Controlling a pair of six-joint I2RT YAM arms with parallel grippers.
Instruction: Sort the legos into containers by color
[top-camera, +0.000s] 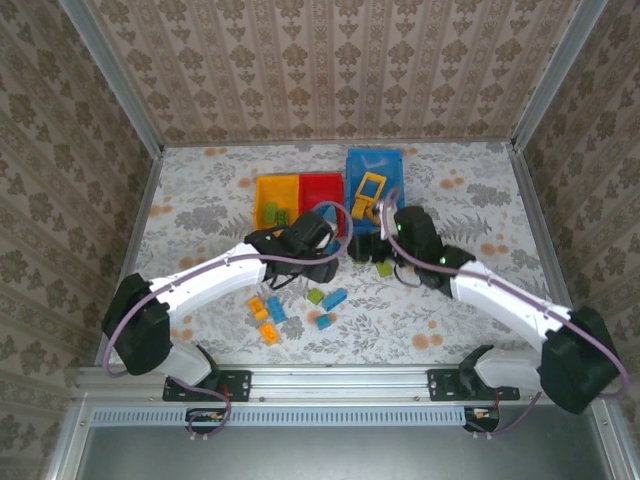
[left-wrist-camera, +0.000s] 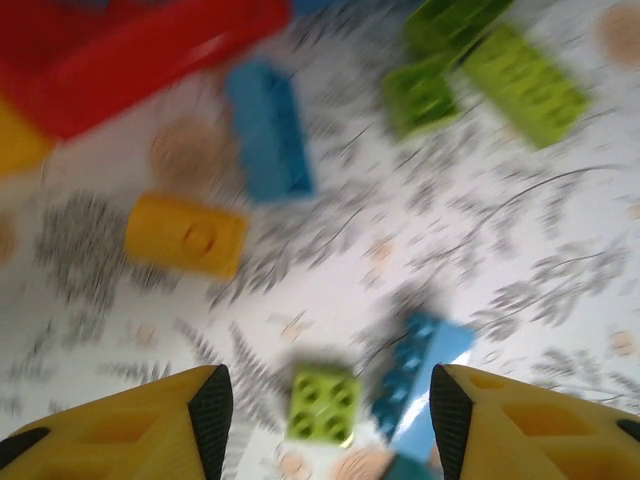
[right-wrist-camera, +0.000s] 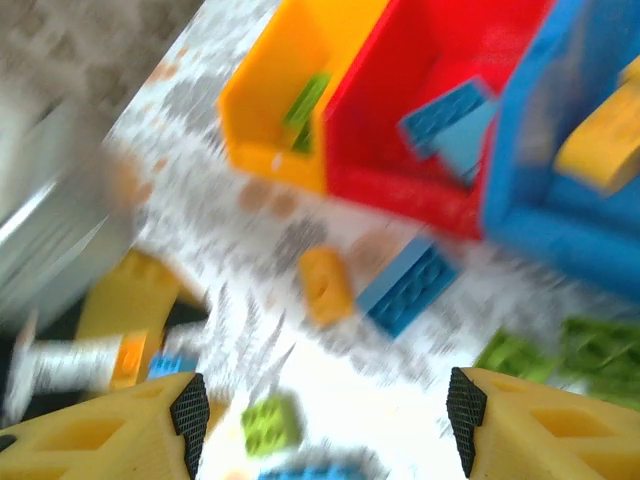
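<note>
Three containers stand side by side at the back: a yellow bin (top-camera: 277, 200), a red bin (top-camera: 322, 193) and a blue bin (top-camera: 375, 165). The blue bin holds a yellow frame piece (top-camera: 368, 190). The yellow bin (right-wrist-camera: 290, 90) holds a green brick (right-wrist-camera: 305, 100), and a blue brick (right-wrist-camera: 445, 115) lies in the red bin (right-wrist-camera: 420, 60). My left gripper (left-wrist-camera: 330, 410) is open above a small green brick (left-wrist-camera: 323, 403), with a blue brick (left-wrist-camera: 420, 375) beside it. My right gripper (right-wrist-camera: 327, 410) is open and empty over the table, above a green brick (right-wrist-camera: 270, 425).
Loose bricks lie on the floral table: yellow (left-wrist-camera: 186, 235), blue (left-wrist-camera: 268, 130) and green (left-wrist-camera: 525, 80) in front of the red bin (left-wrist-camera: 130, 50). More sit nearer the arms: yellow (top-camera: 257, 307), blue (top-camera: 325, 321), green (top-camera: 315, 296). Both grippers (top-camera: 325, 258) (top-camera: 365, 248) are close together.
</note>
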